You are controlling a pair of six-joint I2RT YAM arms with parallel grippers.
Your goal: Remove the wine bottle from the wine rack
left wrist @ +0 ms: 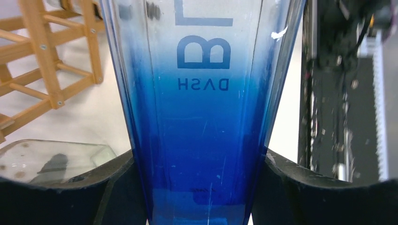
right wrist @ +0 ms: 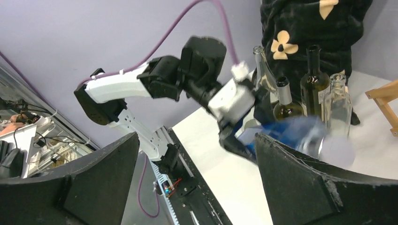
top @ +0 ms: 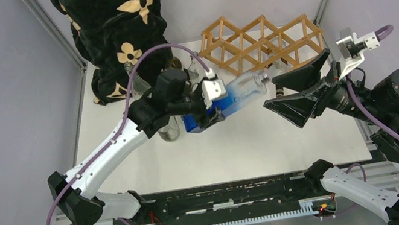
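Observation:
The wine bottle [top: 239,92] is glass, deep blue at its base and fading to clear. It lies tilted in the air with its neck towards the tan wooden wine rack [top: 261,41], its mouth close to the rack's front edge. My left gripper [top: 204,111] is shut on the bottle's blue base. In the left wrist view the bottle [left wrist: 202,117] fills the gap between both black fingers [left wrist: 70,197], with the rack [left wrist: 47,70] at the upper left. My right gripper [top: 298,93] is open and empty, just right of the bottle's neck. Its view shows the blurred bottle [right wrist: 295,133].
Several upright bottles [right wrist: 314,84] stand at the table's back left, behind my left arm; one clear bottle [top: 169,131] stands beside it. A thing covered in black floral cloth [top: 116,28] stands at the table's back left. The white table [top: 252,146] ends at a black rail.

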